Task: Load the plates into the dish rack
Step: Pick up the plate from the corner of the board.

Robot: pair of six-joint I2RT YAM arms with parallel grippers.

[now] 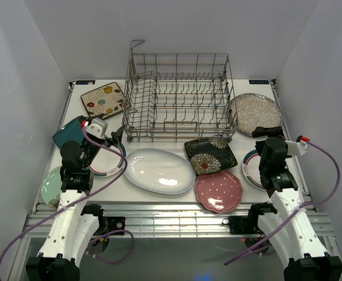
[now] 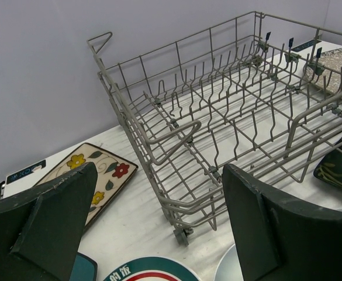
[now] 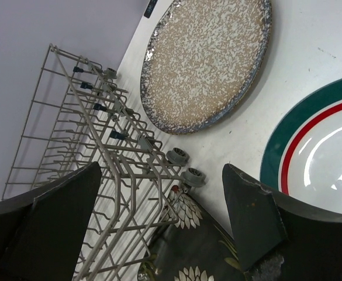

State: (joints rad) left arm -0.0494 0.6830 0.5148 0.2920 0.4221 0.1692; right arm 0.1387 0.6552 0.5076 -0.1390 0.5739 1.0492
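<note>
Both the left tool (image 2: 159,170) and right tool (image 3: 162,168) stand spread, empty; left arm (image 1: 74,170) half-hides teal plate (image 1: 64,135).

wire dish rack (image 1: 176,93) at the back, white oval plate (image 1: 159,170) before it, speckled plate (image 1: 255,113) beside it

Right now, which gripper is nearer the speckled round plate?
Right. The right gripper hovers at the near edge of the speckled plate. The left gripper is by the near left corner of the dish rack, the rack between it and the plate.
</note>
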